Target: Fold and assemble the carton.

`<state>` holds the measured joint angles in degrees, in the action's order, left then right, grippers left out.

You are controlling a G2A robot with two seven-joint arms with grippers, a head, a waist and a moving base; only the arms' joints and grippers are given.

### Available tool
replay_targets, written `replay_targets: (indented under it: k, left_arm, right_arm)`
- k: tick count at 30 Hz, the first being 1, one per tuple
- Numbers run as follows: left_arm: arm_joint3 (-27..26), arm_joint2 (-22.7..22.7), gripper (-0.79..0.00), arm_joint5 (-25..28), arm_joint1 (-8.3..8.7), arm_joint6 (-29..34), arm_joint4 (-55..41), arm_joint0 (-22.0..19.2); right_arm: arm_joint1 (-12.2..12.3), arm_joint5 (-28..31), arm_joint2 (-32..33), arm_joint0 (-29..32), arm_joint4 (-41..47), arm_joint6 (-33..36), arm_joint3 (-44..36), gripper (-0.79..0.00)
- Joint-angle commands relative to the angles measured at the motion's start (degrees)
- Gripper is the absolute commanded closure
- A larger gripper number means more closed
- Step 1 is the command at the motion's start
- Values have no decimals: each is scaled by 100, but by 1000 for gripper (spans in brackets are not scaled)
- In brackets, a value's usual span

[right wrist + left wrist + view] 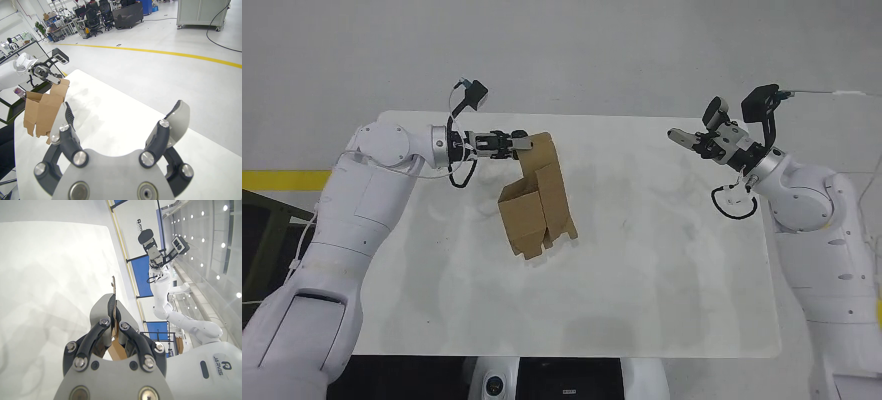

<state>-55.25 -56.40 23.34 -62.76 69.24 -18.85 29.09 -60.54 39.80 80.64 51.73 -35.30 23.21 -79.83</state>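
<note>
While the left hand (525, 144) clamps the top flap of the carton (537, 200), the box hangs half-erected over the table (662, 300), on the robot's left side toward the far edge. Left wrist view: fingers (100, 308) clenched on a thin cardboard edge, with a strip of that edge sticking out past the tips. Carton is plain brown and opened into a tube, with the walls skewed rather than squared. The upper flap stands tall where the hand grips it. Bottom flaps hang loose and unfolded. Can't tell whether the lowest corner touches the table or floats just above it.

Right hand (679, 135) sits well apart from the carton, up over the far right part of the table. Released: fingers spread wide, nothing between them. From its wrist camera the gap between the fingertips shows bare table surface. In that view the carton (45, 106) is off beyond one fingertip, and the left hand (56, 81) is pinching its upper flap from the far side.
</note>
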Motion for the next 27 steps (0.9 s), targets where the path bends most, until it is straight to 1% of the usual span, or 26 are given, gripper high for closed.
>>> replay_targets:
  k: [1, 8, 12, 15, 27]
  left_arm:
    - [-9, 89, 0, -8, -37, -8, 20, -45]
    - [-219, 338, 0, -91, -159, 84, -100, -173]
    - [-336, 439, 0, -280, -238, 182, -501, -161]
    - [-408, 500, 0, -276, -268, 172, -491, -151]
    - [-408, 500, 0, -276, -268, 172, -491, -151]
  right_arm:
    - [0, 0, 0, 0, 0, 0, 0, -785]
    - [0, 0, 0, 0, 0, 0, 0, -785]
    - [0, 0, 0, 0, 0, 0, 0, -785]
    - [0, 0, 0, 0, 0, 0, 0, -785]
    - [0, 0, 0, 0, 0, 0, 0, -785]
